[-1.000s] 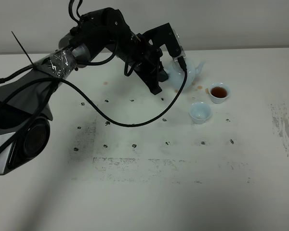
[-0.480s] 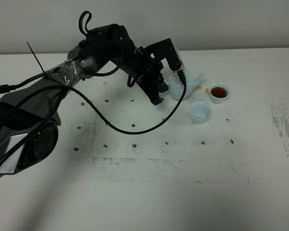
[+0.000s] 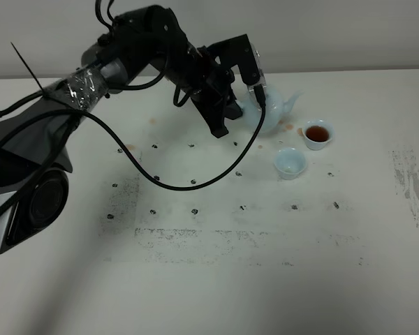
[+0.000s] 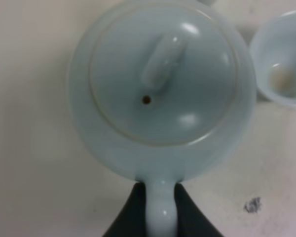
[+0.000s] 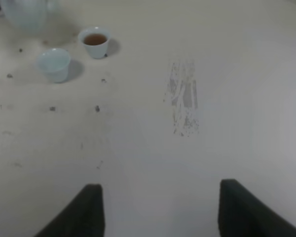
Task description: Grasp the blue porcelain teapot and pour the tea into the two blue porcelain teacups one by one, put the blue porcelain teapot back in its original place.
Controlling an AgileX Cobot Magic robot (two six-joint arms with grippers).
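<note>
The blue porcelain teapot (image 3: 272,106) hangs at the far middle of the table, roughly upright, with its spout toward the right. My left gripper (image 3: 251,98) is shut on its loop handle. In the left wrist view the lid and knob (image 4: 160,64) face the camera, and dark fingers (image 4: 132,215) clamp the handle (image 4: 161,210). One teacup (image 3: 318,134) holds brown tea. The other teacup (image 3: 290,162) sits nearer the front and looks pale inside. My right gripper (image 5: 163,207) is open over bare table, far from both cups (image 5: 95,42) (image 5: 54,64).
Brown drips stain the table (image 3: 195,279) near the filled cup. A black cable (image 3: 195,183) loops from the left arm across the table's middle. A scuffed patch (image 3: 412,185) marks the right side. A cup rim (image 4: 281,59) shows beside the teapot in the left wrist view.
Half a second ago the teapot was at about the same height and place. The left arm has since held it nearly still, still gripping the handle. The cups have not moved.
</note>
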